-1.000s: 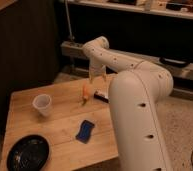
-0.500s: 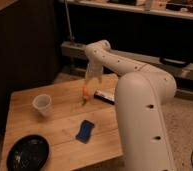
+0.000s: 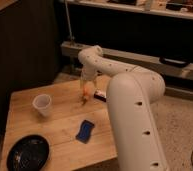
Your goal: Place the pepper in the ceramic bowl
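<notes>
On the far side of the wooden worktop (image 3: 60,122) was the pepper (image 3: 84,98). It was small, thin and orange, brighter at the top and darker at the low end. It was much thinner than the white cup (image 3: 42,105) that stood upright to its left. The gripper (image 3: 85,89) was right above the pepper and pointed straight down at it, so close that the two seemed to meet. I could not tell if the gripper had hold of the pepper or was just over it. The white arm (image 3: 135,100) came up thick and round at the right side, bent like an elbow, reached back across the worktop to the left, and then turned down to the gripper. The ceramic bowl (image 3: 15,146) was black, round and shallow. It sat at the near left corner of the worktop, well apart from the pepper. A blue sponge (image 3: 84,131) lay flat between them, nearer the front edge.
</notes>
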